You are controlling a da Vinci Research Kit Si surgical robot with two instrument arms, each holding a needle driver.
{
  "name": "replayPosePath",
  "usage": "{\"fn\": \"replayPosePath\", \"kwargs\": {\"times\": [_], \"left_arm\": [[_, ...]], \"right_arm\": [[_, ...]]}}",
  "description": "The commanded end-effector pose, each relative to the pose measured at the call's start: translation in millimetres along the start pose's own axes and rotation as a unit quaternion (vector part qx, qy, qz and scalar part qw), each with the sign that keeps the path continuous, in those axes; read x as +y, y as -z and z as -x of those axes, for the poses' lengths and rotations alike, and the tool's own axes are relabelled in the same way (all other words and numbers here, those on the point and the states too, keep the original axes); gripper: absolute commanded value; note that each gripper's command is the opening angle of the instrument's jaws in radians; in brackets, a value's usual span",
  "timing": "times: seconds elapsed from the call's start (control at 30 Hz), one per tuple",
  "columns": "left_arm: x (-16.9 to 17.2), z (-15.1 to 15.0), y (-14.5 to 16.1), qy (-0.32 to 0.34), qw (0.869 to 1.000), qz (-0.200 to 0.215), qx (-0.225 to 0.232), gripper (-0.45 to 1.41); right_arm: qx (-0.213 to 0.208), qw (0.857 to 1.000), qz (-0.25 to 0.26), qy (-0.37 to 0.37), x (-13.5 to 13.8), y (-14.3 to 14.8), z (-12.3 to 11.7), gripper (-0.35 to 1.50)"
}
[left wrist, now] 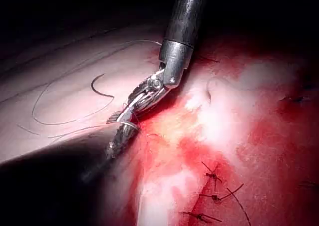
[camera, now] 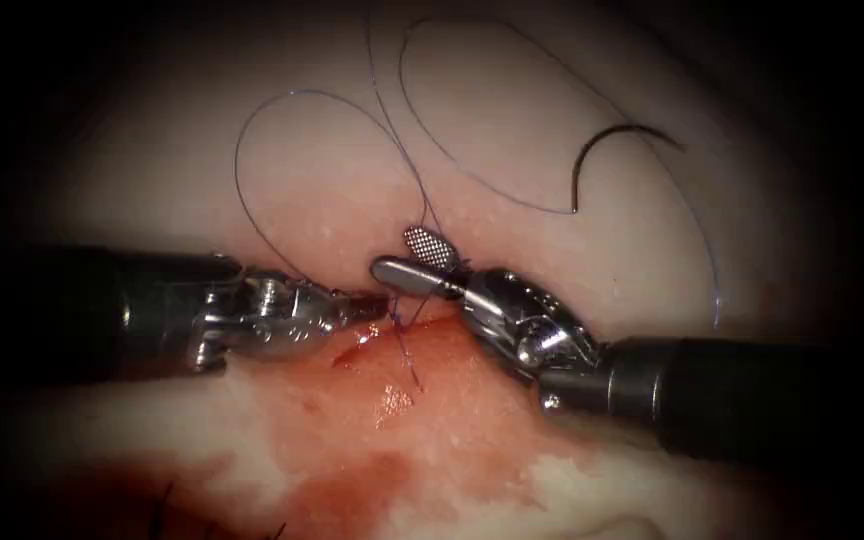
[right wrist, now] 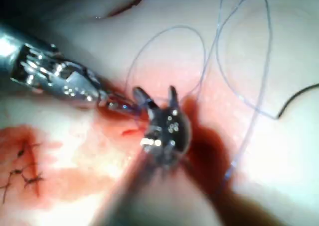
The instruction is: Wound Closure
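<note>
The curved needle [camera: 617, 150] lies free on the pale tissue [camera: 512, 100] to the right of the cut, held by neither tool and not in the tissue. Its thread [camera: 252, 140] runs in wide loops down to the cut [camera: 367, 345]. My left tool [camera: 374, 304] comes in from the left, its jaws shut on the thread right at the cut. The right tool [camera: 407, 258] stands just above the cut with its jaws open around the thread and holding nothing. The right wrist view shows the right tool [right wrist: 155, 94] spread open and the left tool [right wrist: 113, 105] tip-to-tip with it.
Red fluid [camera: 352, 490] stains the tissue below the cut. Finished stitches [left wrist: 209, 196] with short cut ends sit farther along the wound and also appear as stitches [right wrist: 20, 171] in the right wrist view. The needle [left wrist: 99, 86] lies beyond both tools.
</note>
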Motion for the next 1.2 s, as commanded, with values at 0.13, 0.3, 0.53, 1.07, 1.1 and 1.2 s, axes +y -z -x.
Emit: {"fn": "replayPosePath", "kwargs": {"times": [0.13,0.3,0.53,1.07,1.1,1.2], "left_arm": [[-0.2,-0.2,-0.7,0.000,1.000,0.001,0.001,-0.45],[-0.5,0.0,-0.8,-0.001,1.000,0.002,0.002,-0.45],[-0.8,0.3,-1.2,-0.002,1.000,0.002,0.003,-0.45],[-1.1,0.5,-1.3,-0.003,1.000,0.008,0.001,-0.45],[-1.1,0.5,-1.3,-0.003,1.000,0.008,0.001,-0.45],[-1.1,0.6,-1.3,-0.003,1.000,0.008,0.001,-0.45]], "right_arm": [[0.005,0.999,0.013,-0.036,1.2,-0.5,1.2,0.81],[0.020,0.998,0.031,-0.054,1.6,0.0,0.9,0.81],[0.014,0.997,0.049,-0.063,2.5,0.0,0.9,0.84],[-0.020,0.994,0.055,-0.089,4.8,-5.3,2.1,0.93],[-0.020,0.994,0.055,-0.089,4.8,-5.3,2.1,0.93],[-0.014,0.994,0.059,-0.090,4.8,-4.9,1.7,0.89]]}}
